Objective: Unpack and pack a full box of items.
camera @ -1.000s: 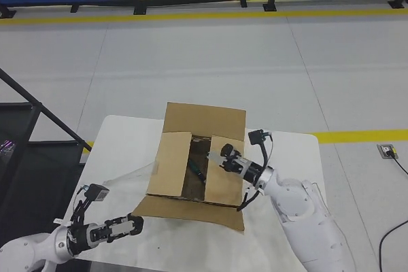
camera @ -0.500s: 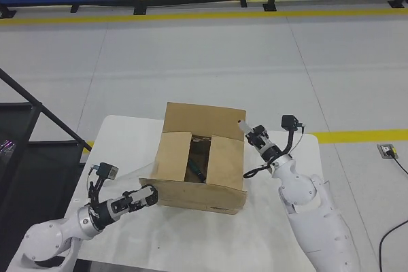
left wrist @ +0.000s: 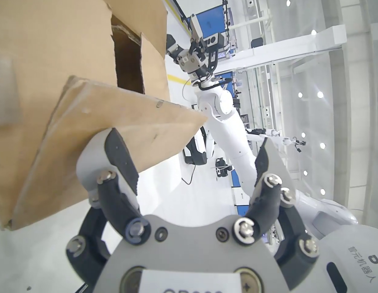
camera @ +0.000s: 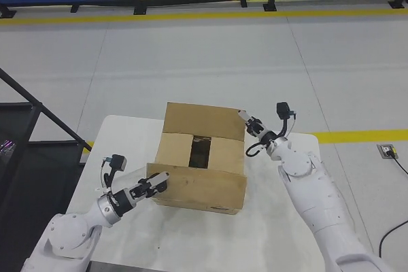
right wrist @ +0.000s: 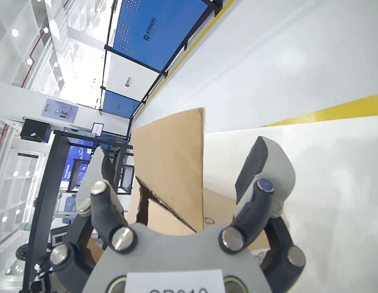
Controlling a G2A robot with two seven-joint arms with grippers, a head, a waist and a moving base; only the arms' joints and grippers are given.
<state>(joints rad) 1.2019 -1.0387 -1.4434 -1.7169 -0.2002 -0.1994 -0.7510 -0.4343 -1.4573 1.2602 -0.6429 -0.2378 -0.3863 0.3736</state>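
A brown cardboard box (camera: pixel 204 194) stands mid-table. Its two side flaps are folded in, leaving a dark gap (camera: pixel 200 151) between them. The far flap (camera: pixel 204 121) stands upright. My left gripper (camera: pixel 158 181) is at the box's near left corner, open, and the raised near flap (left wrist: pixel 131 123) rests against one finger (left wrist: pixel 122 153). My right gripper (camera: pixel 247 123) is at the far flap's right end. It is open, and the flap's edge (right wrist: pixel 176 153) stands between its fingers without being pinched. The left gripper (left wrist: pixel 195 157) and right gripper (right wrist: pixel 176 163) show both jaws apart in their wrist views.
The white table (camera: pixel 122 143) has bare room to the left, to the right (camera: pixel 292 204) and in front of the box. A black metal frame (camera: pixel 13 122) stands off the table's left side. A yellow floor line (camera: pixel 367 136) runs behind on the right.
The left gripper moved in from the near left and the near flap went from lying flat to upright. The right gripper left the right side flap for the far flap's corner. The side flaps stayed folded inward.
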